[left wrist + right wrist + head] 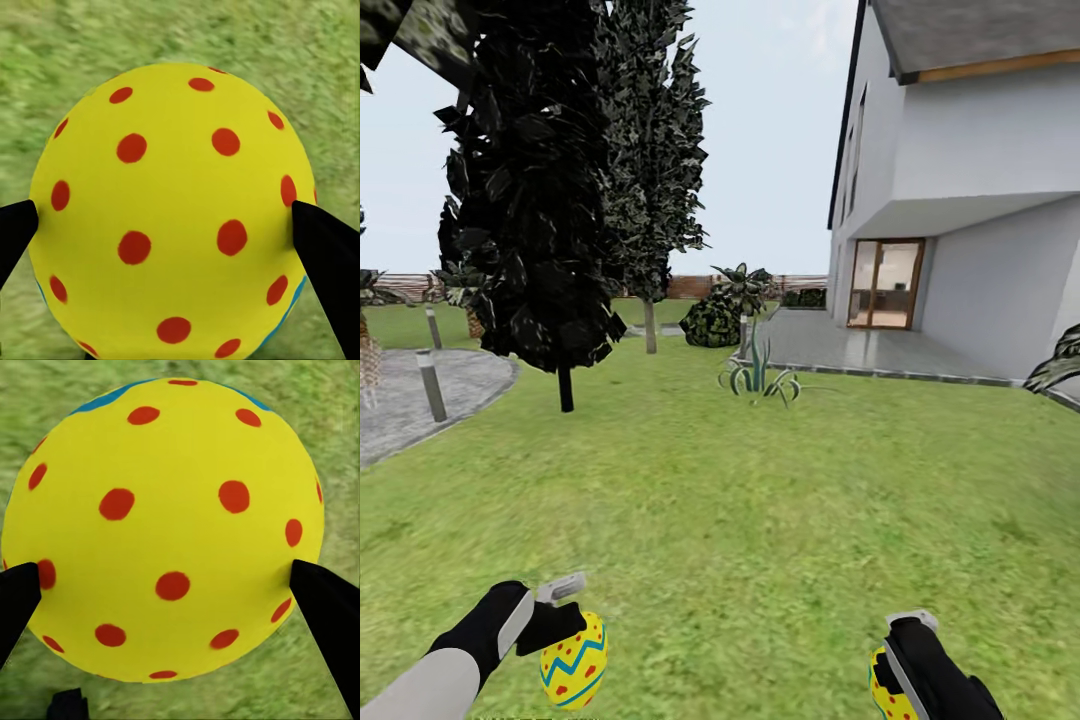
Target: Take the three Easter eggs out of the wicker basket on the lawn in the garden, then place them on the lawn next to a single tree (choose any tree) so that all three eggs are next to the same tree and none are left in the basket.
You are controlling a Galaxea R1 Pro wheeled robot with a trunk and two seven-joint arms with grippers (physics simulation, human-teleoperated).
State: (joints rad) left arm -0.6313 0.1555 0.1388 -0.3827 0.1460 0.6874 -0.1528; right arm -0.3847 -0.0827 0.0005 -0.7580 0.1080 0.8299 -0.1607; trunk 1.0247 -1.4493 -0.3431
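I hold one Easter egg in each hand above the lawn (740, 520). My left gripper (572, 630) is shut on a yellow egg (573, 665) with blue zigzag bands and red dots. In the left wrist view its black fingertips (326, 251) press both sides of that egg (172, 150). At the frame's lower right my right gripper (892, 668) is shut on a second dotted egg (886, 692). The right wrist view shows this egg (165, 495) between the fingers (328, 611). A tree (650, 325) with a pale trunk stands far ahead. The wicker basket is out of view.
A near-black tree (565, 385) with a thin black trunk stands ahead to the left, closer than the pale one. A spiky plant (757, 375) and a bush (712, 322) lie ahead. Grey paving with bollards (430, 385) is on the left; the white house (960, 200) and patio (860, 350) on the right.
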